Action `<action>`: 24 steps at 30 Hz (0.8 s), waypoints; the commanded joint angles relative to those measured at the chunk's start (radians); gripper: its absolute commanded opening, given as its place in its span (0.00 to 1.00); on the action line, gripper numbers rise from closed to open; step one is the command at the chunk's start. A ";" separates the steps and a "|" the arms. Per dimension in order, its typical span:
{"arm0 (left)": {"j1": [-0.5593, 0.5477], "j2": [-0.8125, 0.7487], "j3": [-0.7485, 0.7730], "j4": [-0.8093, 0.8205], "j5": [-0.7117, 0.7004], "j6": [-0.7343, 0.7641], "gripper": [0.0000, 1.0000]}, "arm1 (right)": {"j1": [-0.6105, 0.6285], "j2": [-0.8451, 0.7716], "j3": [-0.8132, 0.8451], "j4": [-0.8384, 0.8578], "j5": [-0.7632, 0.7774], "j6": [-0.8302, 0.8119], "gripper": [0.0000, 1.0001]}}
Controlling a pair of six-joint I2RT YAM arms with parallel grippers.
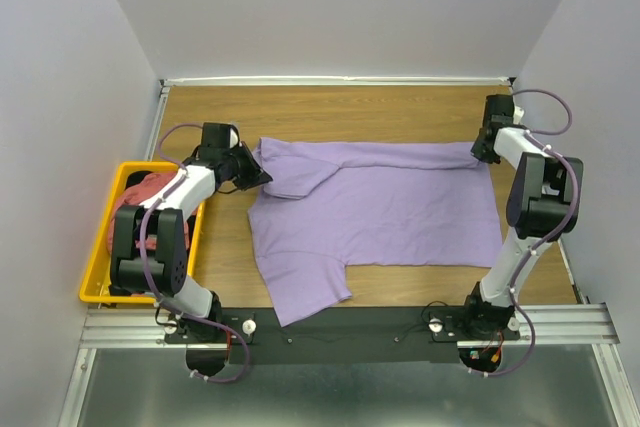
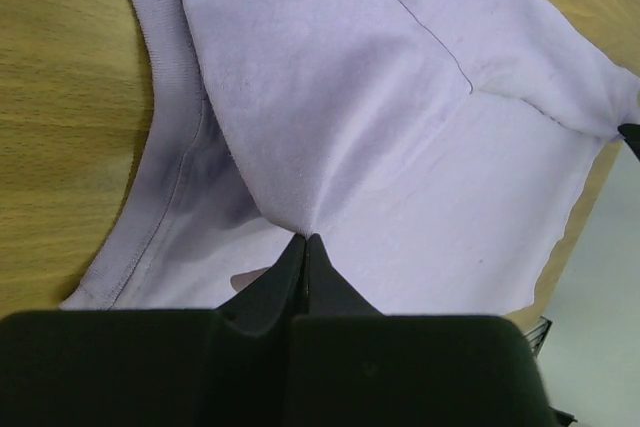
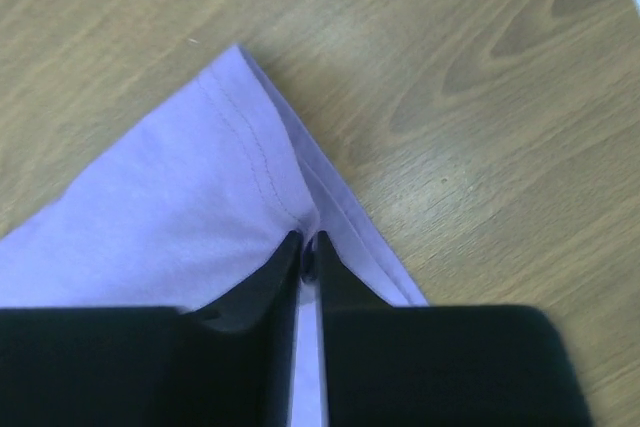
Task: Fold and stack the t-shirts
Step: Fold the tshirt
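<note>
No text, label, brand, number or sign can be read anywhere

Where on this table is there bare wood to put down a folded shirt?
The widest free patch is the strip of table between the back wall and the lavender t-shirt. A smaller one lies front right, between the shirt and the table's near edge. The left is crowded: yellow bin, left gripper pinching the shirt.

The tabletop (image 1: 400, 107) is viewed from above and behind; the purple shirt (image 1: 400, 207), shared by all views, is framed closely from each wrist.
</note>
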 commanded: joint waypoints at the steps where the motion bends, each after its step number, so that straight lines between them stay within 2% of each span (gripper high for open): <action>1: 0.008 -0.006 -0.039 0.026 0.025 0.011 0.00 | -0.016 0.037 -0.012 -0.027 0.013 0.026 0.24; 2: 0.008 -0.012 -0.047 0.029 0.028 0.010 0.00 | -0.016 0.033 -0.012 -0.026 -0.007 0.029 0.29; 3: 0.008 -0.020 -0.058 0.029 0.033 0.008 0.03 | -0.016 0.027 -0.012 -0.027 -0.019 0.027 0.40; 5: 0.008 -0.049 -0.093 0.046 0.048 -0.003 0.14 | -0.016 0.005 -0.005 -0.029 -0.051 0.021 0.51; 6: 0.008 -0.075 -0.116 0.052 0.057 -0.006 0.31 | -0.017 -0.001 0.002 -0.029 -0.061 0.015 0.57; 10: 0.008 -0.134 -0.144 0.072 0.056 -0.012 0.64 | -0.048 -0.029 0.033 -0.027 -0.145 -0.006 0.65; 12: 0.018 -0.147 -0.139 0.085 0.038 -0.004 0.72 | -0.092 -0.026 0.053 -0.026 -0.247 0.003 0.66; 14: 0.042 -0.139 -0.128 0.108 0.025 0.014 0.74 | -0.117 -0.015 0.071 -0.024 -0.339 0.010 0.66; 19: 0.088 -0.029 -0.052 0.157 0.021 0.092 0.73 | -0.145 0.022 0.117 -0.017 -0.452 0.024 0.63; 21: 0.090 0.017 0.010 0.163 0.024 0.125 0.70 | -0.145 0.028 0.116 0.002 -0.542 0.024 0.62; 24: 0.090 0.104 0.083 0.175 0.012 0.164 0.65 | -0.142 0.030 0.097 0.022 -0.587 0.035 0.61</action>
